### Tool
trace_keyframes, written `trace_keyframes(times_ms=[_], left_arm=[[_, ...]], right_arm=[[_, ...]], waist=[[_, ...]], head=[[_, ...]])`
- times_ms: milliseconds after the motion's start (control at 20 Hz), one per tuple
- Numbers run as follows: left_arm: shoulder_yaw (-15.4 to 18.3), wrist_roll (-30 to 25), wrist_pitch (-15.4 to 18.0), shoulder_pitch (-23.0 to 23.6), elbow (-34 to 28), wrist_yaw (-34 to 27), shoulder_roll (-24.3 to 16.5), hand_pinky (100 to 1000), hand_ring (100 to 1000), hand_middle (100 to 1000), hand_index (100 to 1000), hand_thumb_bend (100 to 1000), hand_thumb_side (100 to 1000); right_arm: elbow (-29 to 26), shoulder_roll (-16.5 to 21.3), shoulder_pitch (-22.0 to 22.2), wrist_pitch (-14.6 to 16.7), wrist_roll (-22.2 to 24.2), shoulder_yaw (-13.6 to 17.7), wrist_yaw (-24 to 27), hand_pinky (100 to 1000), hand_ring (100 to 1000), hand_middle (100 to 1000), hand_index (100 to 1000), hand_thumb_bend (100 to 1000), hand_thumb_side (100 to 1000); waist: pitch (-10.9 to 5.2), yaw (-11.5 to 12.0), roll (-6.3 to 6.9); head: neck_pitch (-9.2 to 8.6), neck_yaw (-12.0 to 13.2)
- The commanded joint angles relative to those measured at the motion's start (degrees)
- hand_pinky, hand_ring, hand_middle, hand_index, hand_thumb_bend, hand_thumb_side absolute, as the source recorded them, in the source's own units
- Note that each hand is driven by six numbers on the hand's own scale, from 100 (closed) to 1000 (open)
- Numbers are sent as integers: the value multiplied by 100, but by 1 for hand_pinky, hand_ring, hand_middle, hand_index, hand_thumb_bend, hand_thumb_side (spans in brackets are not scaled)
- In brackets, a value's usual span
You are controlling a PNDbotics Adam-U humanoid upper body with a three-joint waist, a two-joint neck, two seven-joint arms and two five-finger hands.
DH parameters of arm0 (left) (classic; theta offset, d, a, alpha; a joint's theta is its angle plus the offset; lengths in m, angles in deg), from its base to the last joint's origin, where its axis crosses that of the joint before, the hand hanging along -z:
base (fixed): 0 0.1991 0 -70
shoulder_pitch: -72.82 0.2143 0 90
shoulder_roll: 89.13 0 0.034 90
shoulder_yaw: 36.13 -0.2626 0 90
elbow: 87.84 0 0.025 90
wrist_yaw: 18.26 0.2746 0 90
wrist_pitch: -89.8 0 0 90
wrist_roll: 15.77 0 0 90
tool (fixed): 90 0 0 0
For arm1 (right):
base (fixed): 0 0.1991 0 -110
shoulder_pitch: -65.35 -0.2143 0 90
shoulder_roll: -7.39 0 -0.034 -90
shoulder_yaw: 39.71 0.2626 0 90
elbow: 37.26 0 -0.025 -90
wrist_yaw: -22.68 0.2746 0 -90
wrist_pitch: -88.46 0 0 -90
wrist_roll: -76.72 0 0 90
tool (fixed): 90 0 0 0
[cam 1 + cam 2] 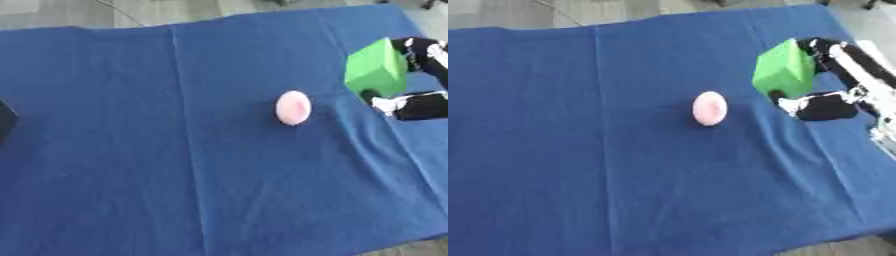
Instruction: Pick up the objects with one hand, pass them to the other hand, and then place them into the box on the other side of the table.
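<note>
Right eye view shows more of the right hand [820,102] than its twin: the black and silver arm runs off toward the right edge, fingers curve over the far top of a green block [785,70], and the thumb presses in under the block's near lower corner. So the hand is closed round the block, pinching it between fingers and thumb. The block sits tilted, and its base is clear of the blue cloth [623,175].

Left eye view cuts the arm off at the right edge, but it alone shows a dark shape [5,122] at the far left edge, well apart from the block; what it is cannot be made out.

A pink ball [293,107] lies on the cloth to the left of the block, near it but not touching.

No writing or label can be read on the block or the pink thing.
</note>
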Motion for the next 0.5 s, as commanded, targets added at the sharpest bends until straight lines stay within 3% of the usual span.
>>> trace_keyframes(times_ms=[50,250,500], left_arm=[[191,139,110,-77,-162,-71,-286,813,664,737,878,100,896],[276,195,233,-223,-260,-121,-613,811,662,750,885,100,870],[188,-95,387,-593,-280,-127,-1247,808,667,742,874,100,847]], right_arm=[[-85,16,-386,311,224,-255,72,763,614,513,717,100,100],[-85,-361,-986,526,288,-727,-12,768,617,518,716,100,100],[-85,-886,-1513,577,-47,-1429,-411,765,611,512,707,100,100]], waist=[[-216,19,0],[-334,68,3],[-420,157,20]], head=[[66,102],[160,111],[227,38]])
